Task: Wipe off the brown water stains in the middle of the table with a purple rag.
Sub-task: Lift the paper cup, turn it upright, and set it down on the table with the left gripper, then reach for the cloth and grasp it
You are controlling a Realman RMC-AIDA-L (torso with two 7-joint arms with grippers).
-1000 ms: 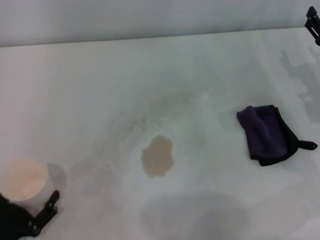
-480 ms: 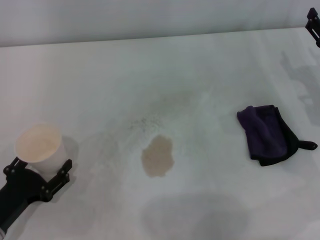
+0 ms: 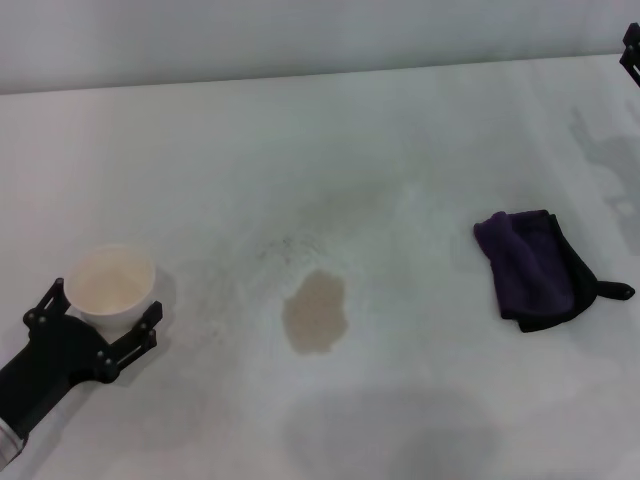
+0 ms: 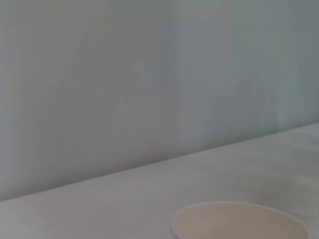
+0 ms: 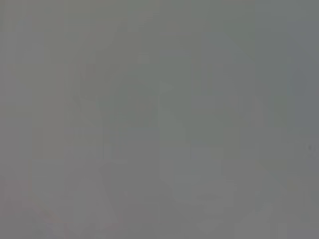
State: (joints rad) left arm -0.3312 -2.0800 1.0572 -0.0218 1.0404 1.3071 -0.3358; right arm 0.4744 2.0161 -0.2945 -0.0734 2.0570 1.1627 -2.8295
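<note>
On the smooth table (image 3: 400, 130), left gripper (image 3: 100, 325) jaws clasp a round paper cup (image 3: 110, 285); right's unclear.

Stain, rag and counter, seen from the head view.

A light tan-brown, irregular rounded blotch of liquid (image 3: 315, 312) is seen near the middle of the wide, flat white counter (image 3: 400, 140), whose surface is marked by faint grey smudges. A small dark purple soft cloth with black edging (image 3: 530, 268) is laid folded and flat toward the right side, well apart from the blotch, with its small black loop tab pointed toward the right edge.
</note>
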